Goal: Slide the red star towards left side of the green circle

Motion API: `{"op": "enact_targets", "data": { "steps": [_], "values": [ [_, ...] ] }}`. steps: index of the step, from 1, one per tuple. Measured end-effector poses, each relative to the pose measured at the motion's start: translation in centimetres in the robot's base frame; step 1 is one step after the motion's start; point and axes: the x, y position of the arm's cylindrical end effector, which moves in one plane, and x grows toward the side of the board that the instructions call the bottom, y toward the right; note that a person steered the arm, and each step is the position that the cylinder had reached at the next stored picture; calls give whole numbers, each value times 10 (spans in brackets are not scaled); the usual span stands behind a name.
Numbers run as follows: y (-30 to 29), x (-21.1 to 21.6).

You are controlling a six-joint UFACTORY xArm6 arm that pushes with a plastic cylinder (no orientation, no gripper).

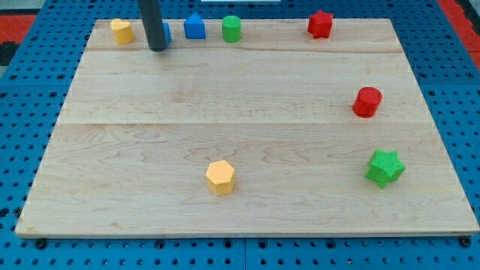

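- Camera view, top left of the wooden board [247, 112]: my tip [158, 49] is down on the wood near the far edge; it is a bare rod end, holding nothing.
- A blue block [166, 31] sits just behind the rod on its right side, mostly hidden, so its shape cannot be made out; whether it touches the rod I cannot tell.
- To the view's left of my tip, near it, stands a yellow block [122, 31] close to the board's top-left corner; its shape is not clear.
- To the view's right of my tip, along the same top edge, comes a blue block with a pointed top [195, 26], then just beside it the green circle [232, 28], a short upright cylinder.
- The red star [320, 24] lies further along that top edge, well apart from the green circle and on its right in the view, far from my tip.
- Down the view's right side sits a red cylinder [367, 102], and below it a green star [385, 167] near the bottom-right corner.
- A yellow hexagon [220, 177] rests alone toward the view's bottom, around the middle of the board.
- The board lies on a blue perforated surface [30, 112].
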Motion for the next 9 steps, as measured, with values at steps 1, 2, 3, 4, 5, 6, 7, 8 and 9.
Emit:
{"op": "enact_targets", "data": {
  "steps": [1,2,3,4,5,6,7,8,9],
  "values": [
    [6,-1],
    [16,0],
    [85,11],
    [234,11],
    [326,-21],
    [354,-39],
    [371,-42],
    [396,-63],
    [387,-62]
  ]
}}
